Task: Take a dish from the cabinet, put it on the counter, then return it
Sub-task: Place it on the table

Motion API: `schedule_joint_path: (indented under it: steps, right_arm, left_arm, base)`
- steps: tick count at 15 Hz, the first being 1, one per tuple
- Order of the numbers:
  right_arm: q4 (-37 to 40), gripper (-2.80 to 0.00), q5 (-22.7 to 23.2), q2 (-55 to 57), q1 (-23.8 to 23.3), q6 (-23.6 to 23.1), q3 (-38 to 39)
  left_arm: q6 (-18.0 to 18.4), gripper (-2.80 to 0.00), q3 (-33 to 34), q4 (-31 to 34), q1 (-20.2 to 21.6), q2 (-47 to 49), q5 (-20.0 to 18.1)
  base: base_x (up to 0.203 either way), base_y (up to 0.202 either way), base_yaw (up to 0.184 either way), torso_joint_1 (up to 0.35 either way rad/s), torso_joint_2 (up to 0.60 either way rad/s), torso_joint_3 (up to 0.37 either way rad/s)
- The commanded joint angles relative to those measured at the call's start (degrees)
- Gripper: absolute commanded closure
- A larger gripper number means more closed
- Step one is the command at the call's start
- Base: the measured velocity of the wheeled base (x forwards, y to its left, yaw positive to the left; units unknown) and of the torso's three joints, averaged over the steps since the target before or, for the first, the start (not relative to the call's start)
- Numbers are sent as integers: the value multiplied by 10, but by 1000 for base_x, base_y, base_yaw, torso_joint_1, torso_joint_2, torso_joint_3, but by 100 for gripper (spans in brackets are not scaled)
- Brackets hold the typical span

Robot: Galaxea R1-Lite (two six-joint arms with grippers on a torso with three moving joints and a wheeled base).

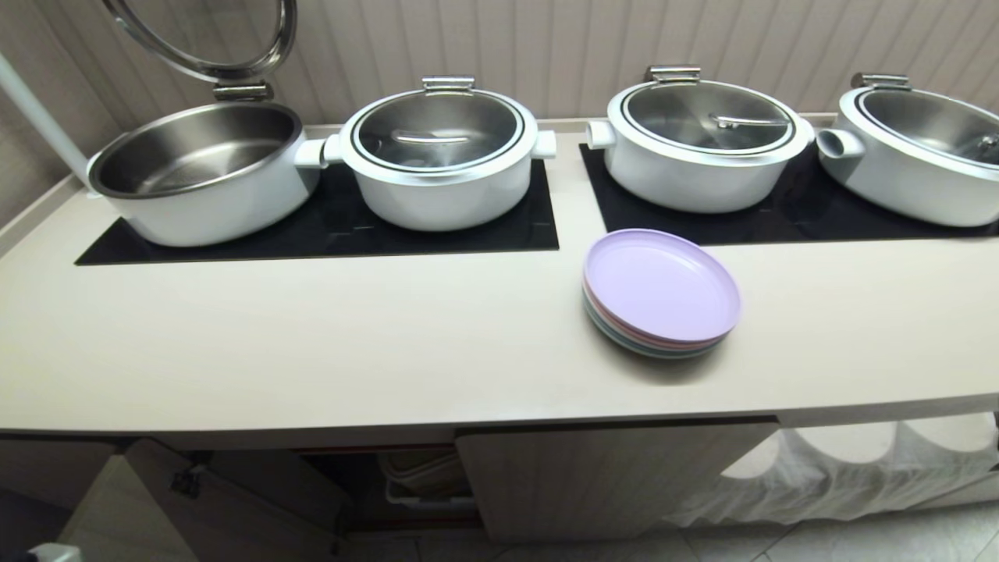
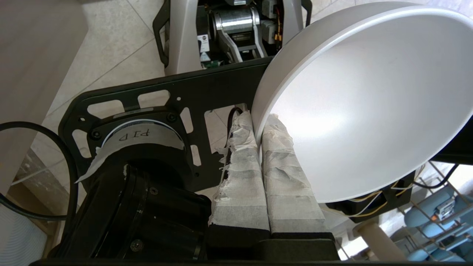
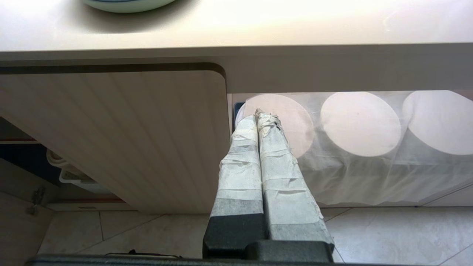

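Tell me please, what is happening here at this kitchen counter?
The robot's left claw is shut on the rim of a white dish, holding it tilted above the robot's own base and the floor. The counter carries four pots and a stack of pastel plates, and the dish is not on it. One cabinet door below stands open. The right claw is shut and empty, parked before the closed door.

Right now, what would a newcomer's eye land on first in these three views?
In the left wrist view, the plain white round bowl fills the frame, its rim pinched between the left gripper's tape-wrapped fingers. On the long cream-white countertop, a stack of pastel plates topped by a lilac one lies before four white pots on black glass hob panels. The right gripper hangs shut before the fluted beige cabinet door.
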Motion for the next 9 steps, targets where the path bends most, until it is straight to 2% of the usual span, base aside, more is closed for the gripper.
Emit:
schedule_joint_path:
  steps: [1, 9]
  right_arm:
    - [0, 0, 0, 0, 0, 0, 0]
    - [0, 0, 0, 0, 0, 0, 0]
  left_arm:
    - [-3, 0, 0, 3, -1, 0, 1]
    - [-8, 0, -25, -6, 3, 5, 21]
  base:
    - [0, 0, 0, 0, 0, 0]
    - [0, 0, 0, 0, 0, 0]
